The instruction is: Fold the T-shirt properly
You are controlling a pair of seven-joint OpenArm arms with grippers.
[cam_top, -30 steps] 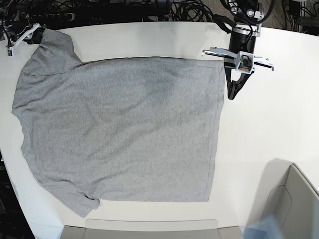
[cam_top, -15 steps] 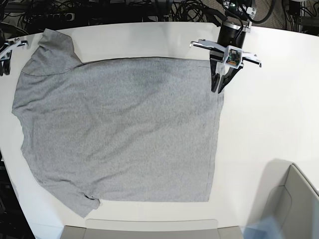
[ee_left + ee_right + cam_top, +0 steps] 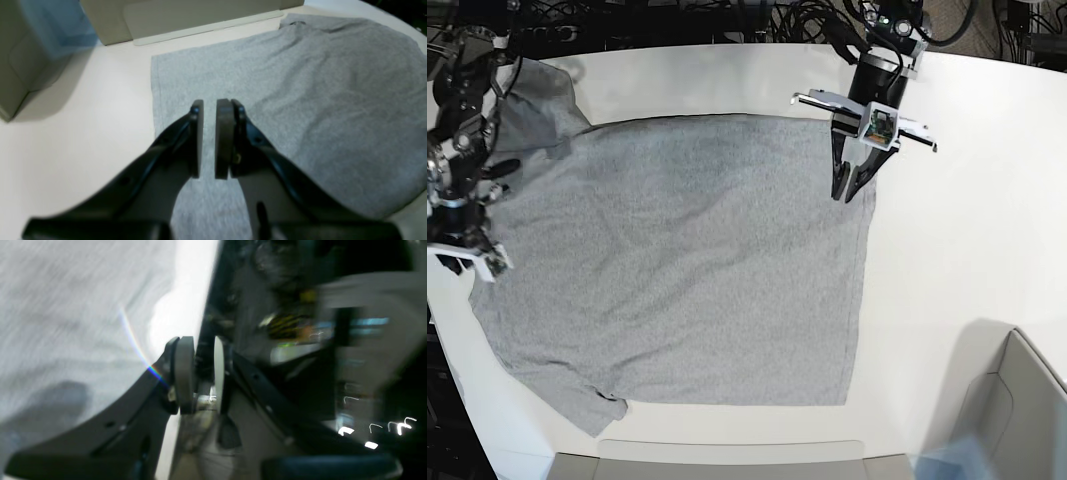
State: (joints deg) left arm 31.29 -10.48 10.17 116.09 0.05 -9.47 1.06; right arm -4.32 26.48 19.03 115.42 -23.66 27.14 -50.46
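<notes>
My left gripper (image 3: 209, 138) hangs over the hem-side corner of the T-shirt (image 3: 677, 260), pads a narrow slit apart with only cloth visible through the gap; nothing pinched. In the base view it sits just inside the far hem corner, tips pointing down at the fabric. My right gripper (image 3: 200, 373) is at the sleeve end; its pads stand slightly apart and I see no cloth between them.

The T-shirt lies spread plain-side up on the white table (image 3: 957, 230), hem toward the left arm, sleeves toward the right arm, one sleeve bunched at the far corner.

Risks, as I judge them:
- With the slit this narrow, a descent may push the cloth flat rather than take it in; I would likely need wider jaws first.
- A pinch this far inside the edge could catch one layer only, or ruck the hem into a crease.
- If the two arms lift unevenly, the fold line will skew.

Poorly seen: the right wrist view is motion-blurred, so the surface under that gripper is unclear. In the base view the right arm (image 3: 462, 150) covers part of the sleeve and collar. No lettering visible.
</notes>
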